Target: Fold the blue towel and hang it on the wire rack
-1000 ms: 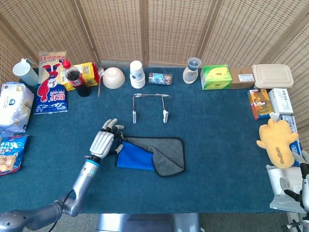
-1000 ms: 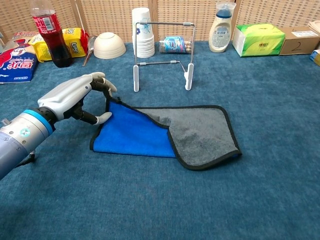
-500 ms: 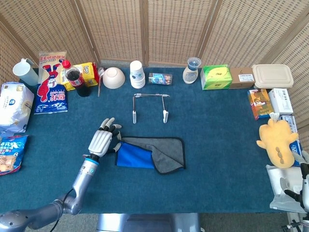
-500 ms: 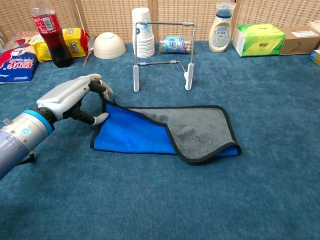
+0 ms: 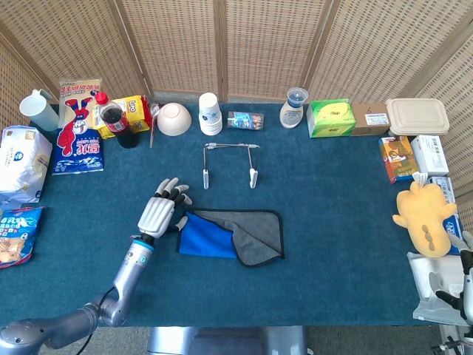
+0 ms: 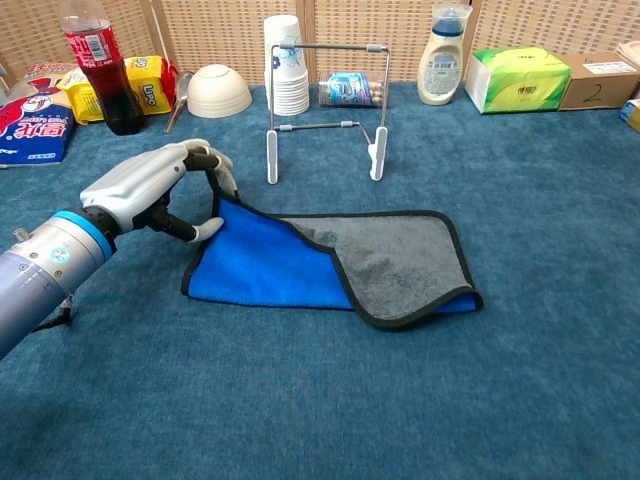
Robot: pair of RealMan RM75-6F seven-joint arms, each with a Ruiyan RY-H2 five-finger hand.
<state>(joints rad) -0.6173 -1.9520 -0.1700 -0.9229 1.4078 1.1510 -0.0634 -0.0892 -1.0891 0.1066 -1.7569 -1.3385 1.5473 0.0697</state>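
Note:
The blue towel point(image 6: 265, 265) lies flat mid-table, its grey underside point(image 6: 395, 255) folded over the right half; in the head view the towel point(image 5: 207, 240) sits just in front of the wire rack. My left hand point(image 6: 150, 190) pinches the towel's far left corner between thumb and fingers and holds it raised a little off the cloth; the hand point(image 5: 159, 214) is at the towel's left edge. The wire rack point(image 6: 325, 100) stands upright and bare behind the towel, also seen from above point(image 5: 229, 159). My right hand point(image 5: 452, 290) shows only partly at the lower right edge, too little to read.
Along the back stand a cola bottle point(image 6: 100, 70), a white bowl point(image 6: 220, 92), stacked paper cups point(image 6: 285, 65), a white bottle point(image 6: 443, 55), a green tissue pack point(image 6: 515, 78) and a cardboard box point(image 6: 600, 80). Snack bags point(image 5: 22, 166) line the left edge; boxes and a yellow plush toy point(image 5: 425, 218) the right.
My left hand has shifted slightly, keeping the pinched corner at about the same height. The grey flap settled, and a blue edge now shows at the towel's near right corner.

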